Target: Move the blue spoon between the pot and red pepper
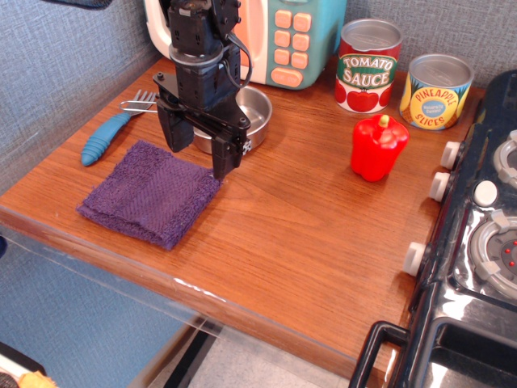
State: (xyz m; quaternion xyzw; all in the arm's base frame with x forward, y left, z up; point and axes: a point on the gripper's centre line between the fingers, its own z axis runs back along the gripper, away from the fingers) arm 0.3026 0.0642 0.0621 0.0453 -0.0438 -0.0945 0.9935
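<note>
Blue spoon [103,139] lay at the desk's [291,234] left edge, beyond the pot [242,118] from the red pepper [379,146], as wide, empty fingers [177,134] hovered over a purple cloth [152,192], risking a snag or knocking the pot.

Wooden table [307,242] carries pot [254,113], red pepper [378,147], blue spoon [103,139]
</note>
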